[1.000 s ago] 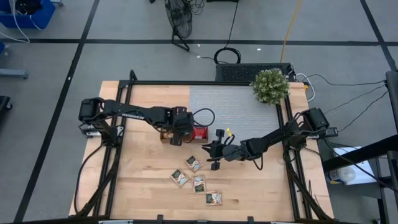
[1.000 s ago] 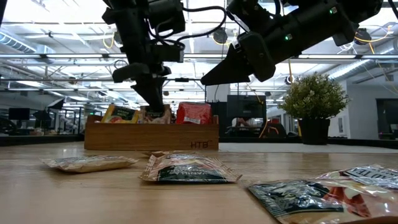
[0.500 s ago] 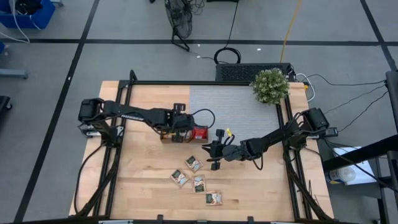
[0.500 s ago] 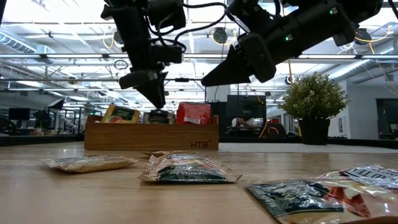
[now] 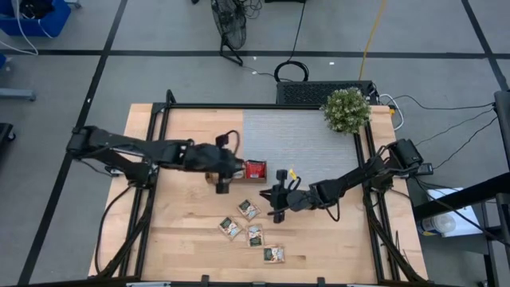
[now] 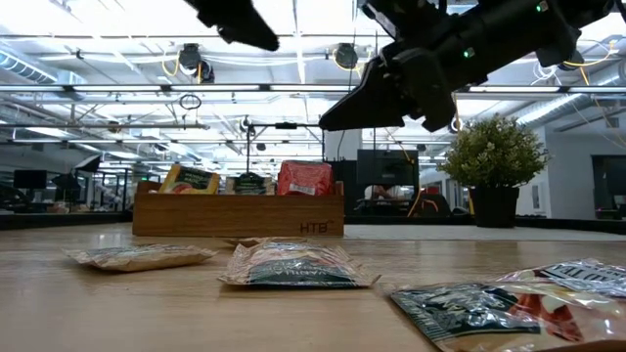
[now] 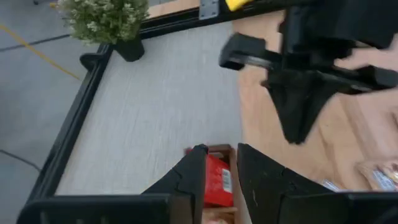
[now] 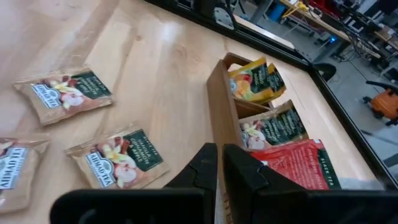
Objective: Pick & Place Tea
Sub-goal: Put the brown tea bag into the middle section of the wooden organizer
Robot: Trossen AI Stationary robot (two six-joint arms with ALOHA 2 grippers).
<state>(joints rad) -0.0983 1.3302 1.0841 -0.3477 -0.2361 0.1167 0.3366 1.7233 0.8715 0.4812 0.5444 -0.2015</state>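
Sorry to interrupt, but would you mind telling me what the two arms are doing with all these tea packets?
The robot is sorting tea sachets into the wooden tray, which already holds orange, green-and-white and red packets. The left gripper hangs above the tray with its fingers apart and nothing between them. The right gripper hovers shut and empty beside the tray. Four loose sachets lie on the table in front of the tray, not yet picked up.

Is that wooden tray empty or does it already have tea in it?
Filled: the wooden tray holds orange, green-and-white and red sachets.
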